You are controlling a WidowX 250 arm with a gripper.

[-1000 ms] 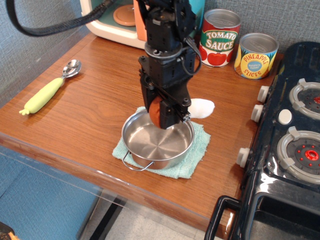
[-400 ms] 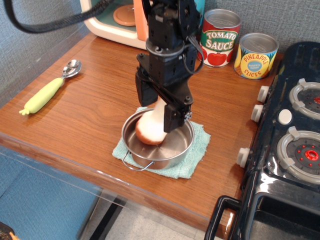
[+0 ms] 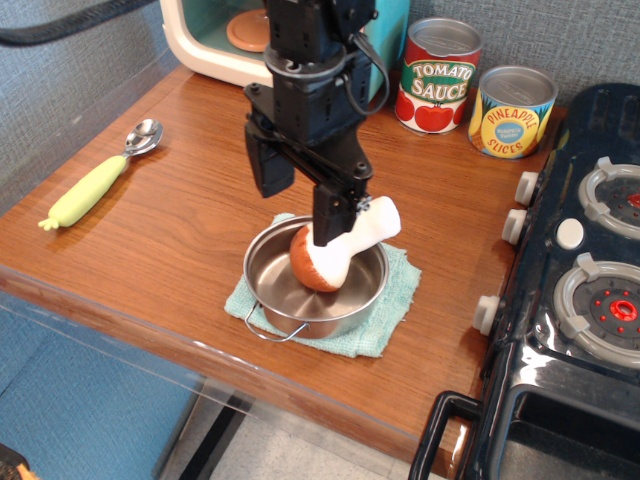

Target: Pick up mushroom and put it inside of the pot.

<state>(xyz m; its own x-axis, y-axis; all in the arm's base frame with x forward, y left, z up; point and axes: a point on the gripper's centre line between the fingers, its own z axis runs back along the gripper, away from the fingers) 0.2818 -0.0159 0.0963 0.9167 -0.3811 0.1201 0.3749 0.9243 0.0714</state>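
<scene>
The mushroom [image 3: 352, 243] lies in the pot [image 3: 272, 290]. Its brown-orange cap rests on the pot floor and its white stem leans up over the right rim. The shiny steel pot sits on a teal cloth [image 3: 398, 300] near the table's front edge. My gripper [image 3: 298, 195] hangs just above the pot's back-left part. Its jaws are open and hold nothing. One finger [image 3: 333, 212] stands in front of the mushroom and hides part of it.
A spoon [image 3: 98, 182] with a yellow-green handle lies at the left. A tomato sauce can [image 3: 438, 75] and a pineapple can [image 3: 512, 112] stand at the back. A toy stove [image 3: 585, 260] fills the right side. A white-and-teal toy appliance [image 3: 215, 45] stands at the back left.
The gripper has opened and let go of the mushroom, then risen and shifted left. The mushroom has dropped into the pot and tipped, stem toward the right rim.
</scene>
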